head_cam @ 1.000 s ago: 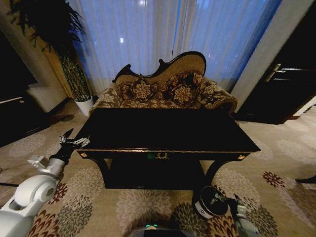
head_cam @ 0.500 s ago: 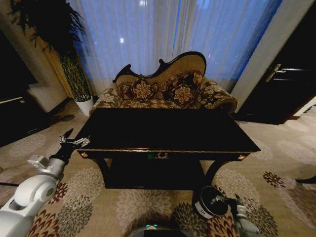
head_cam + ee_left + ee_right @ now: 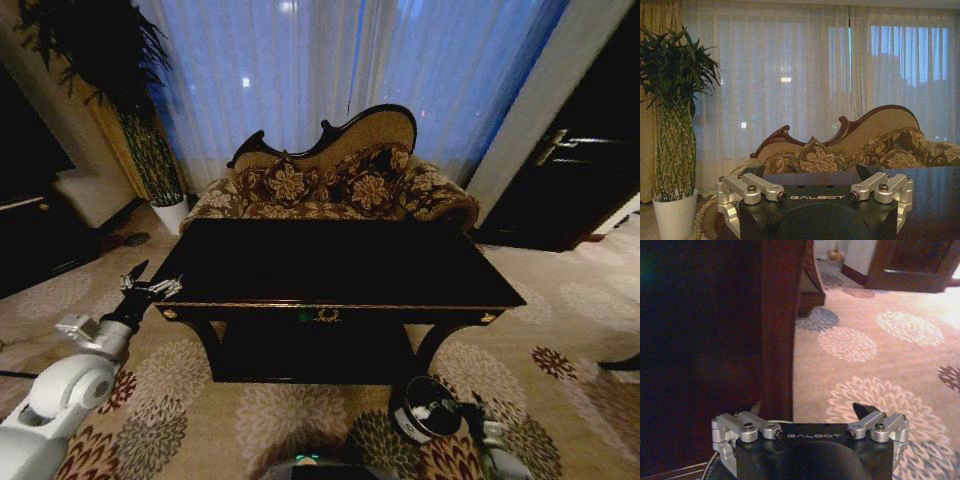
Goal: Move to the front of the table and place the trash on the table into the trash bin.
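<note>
The glossy black table [image 3: 340, 265] with gold trim stands straight ahead in the head view. Its top is dark, and the trash is hidden from me there. On the carpet by the table's front right leg sits the small black trash bin [image 3: 425, 418], tilted, with a white label. My right gripper [image 3: 468, 415] hovers low beside the bin's rim, open; in the right wrist view that gripper [image 3: 809, 409] faces the dark table leg [image 3: 777, 330]. My left gripper [image 3: 150, 287] is open near the table's front left corner, and in the left wrist view it [image 3: 809, 172] looks across the tabletop [image 3: 935, 200].
A floral sofa [image 3: 330, 180] stands close behind the table, before sheer curtains. A tall potted plant [image 3: 150, 150] is at the back left, dark furniture [image 3: 30, 240] at far left, and a dark door [image 3: 580, 190] at right. Patterned carpet [image 3: 560, 330] spreads around the table.
The whole head picture has shifted very slightly, so the camera moved a little. Both arms and the bin keep their places in the picture.
</note>
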Tool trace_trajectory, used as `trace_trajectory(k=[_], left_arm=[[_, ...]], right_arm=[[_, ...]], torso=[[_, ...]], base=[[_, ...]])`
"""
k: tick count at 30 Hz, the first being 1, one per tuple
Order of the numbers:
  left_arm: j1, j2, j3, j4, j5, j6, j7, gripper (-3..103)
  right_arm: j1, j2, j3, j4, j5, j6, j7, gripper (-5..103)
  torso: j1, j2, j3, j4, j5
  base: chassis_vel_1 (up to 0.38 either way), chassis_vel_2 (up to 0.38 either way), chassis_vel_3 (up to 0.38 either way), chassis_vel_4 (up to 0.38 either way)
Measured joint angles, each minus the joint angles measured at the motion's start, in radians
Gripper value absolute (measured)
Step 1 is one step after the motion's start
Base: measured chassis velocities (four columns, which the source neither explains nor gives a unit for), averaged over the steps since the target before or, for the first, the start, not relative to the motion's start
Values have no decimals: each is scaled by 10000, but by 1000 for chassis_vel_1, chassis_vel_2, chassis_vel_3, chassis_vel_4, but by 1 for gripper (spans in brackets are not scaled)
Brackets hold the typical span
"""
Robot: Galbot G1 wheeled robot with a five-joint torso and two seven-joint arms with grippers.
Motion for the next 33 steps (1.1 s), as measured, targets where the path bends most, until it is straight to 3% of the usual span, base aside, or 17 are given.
trace_trajectory(k=[6,13,16,17,20,29,33], left_arm=[[0,0,0,0,0,0,0,100],[0,0,0,0,0,0,0,100],[0,0,0,0,0,0,0,100],[0,0,0,0,0,0,0,100],[0,0,1,0,0,0,0,100],[0,0,0,0,0,0,0,100],[0,0,0,0,0,0,0,100]], right_arm=[[-14,-56,11,-300,-726,561,-94,100],[-423,-127,315,206,-848,1325,-498,100],[-1177,-281,1001,1013,-461,1972,-1507,100],[-1177,-281,1001,1013,-461,1972,-1507,100],[-2160,-360,1918,1930,-74,2501,-2703,100],[-4330,199,3965,3869,613,2913,-4614,100],[-4886,488,4351,4361,779,3032,-5108,100]], torso=[[0,-1,0,0,5],[0,0,0,1,4],[-1,0,0,1,4],[-1,0,0,1,4],[0,0,0,0,4],[-2,0,-1,0,5],[-1,0,-1,-1,7]], base=[[0,0,0,0],[0,0,0,0],[0,0,0,0],[0,0,0,0],[0,0,0,0],[0,0,0,0],[0,0,0,0]])
